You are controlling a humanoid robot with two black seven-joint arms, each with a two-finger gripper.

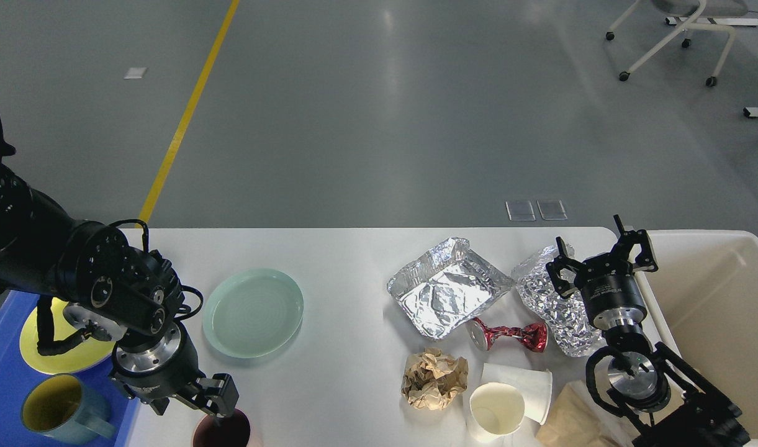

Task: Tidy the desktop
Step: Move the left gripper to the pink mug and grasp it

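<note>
The desktop (347, 261) is spanning nearly the whole near half of the view, w/ its far edge running straight and its far-right corner rounding off just beside the cream bin (720, 310), which is sitting at the right edge. The blue tray (0, 347) is overhanging the left edge, carrying a yellow plate (49, 357) and a yellow-lined mug (62, 410). Open room is lying along the far strip and in the middle, btwn the green plate (253, 312) and the foil tray (444, 295).

The left gripper (195, 403) is hanging low at the near-left, pointing down over the rim of a dark cup (223, 431) at the near edge; fingers look parted, one either side of the rim, but contact can't be told.

The right gripper (602, 261) is hovering by the crumpled foil (555, 307), fingers spread wide, holding nothing.

Near-right is crowded: a red wrapper (509, 335), a brown paper ball (433, 379), two paper cups (509, 397) and a brown bag (571, 422) are sitting close together toward the near edge.
</note>
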